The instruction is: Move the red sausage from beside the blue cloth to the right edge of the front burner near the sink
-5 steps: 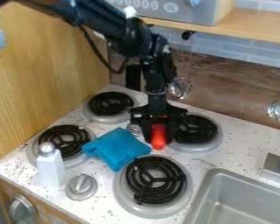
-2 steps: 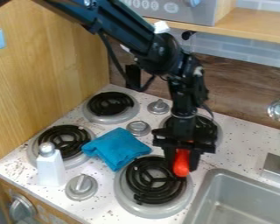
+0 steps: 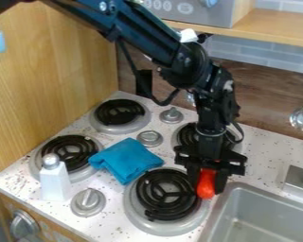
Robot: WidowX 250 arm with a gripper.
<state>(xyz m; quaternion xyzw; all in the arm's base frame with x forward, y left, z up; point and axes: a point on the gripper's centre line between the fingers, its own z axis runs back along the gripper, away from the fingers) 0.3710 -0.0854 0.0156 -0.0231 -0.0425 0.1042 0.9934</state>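
Note:
The black gripper (image 3: 208, 182) hangs over the right edge of the front right burner (image 3: 168, 194), close to the sink's left corner. It is shut on a red object (image 3: 206, 183), which points downward between its fingers. The upper part of the red object is hidden by the gripper. Left of the gripper, a folded blue cloth (image 3: 125, 159) lies between the burners. A white bottle with a silver cap (image 3: 54, 179) stands upright at the front left.
A grey sink (image 3: 263, 218) is at the lower right, with a faucet base (image 3: 297, 181) beside it. Several burners and silver knobs (image 3: 88, 202) surround the cloth. A wooden wall (image 3: 49, 80) rises at left, and a shelf (image 3: 274, 29) runs above the back. A ladle (image 3: 302, 119) hangs at right.
The gripper has moved right and toward the front with the red object, from beside the back right burner to near the sink corner. The cloth and bottle have stayed put.

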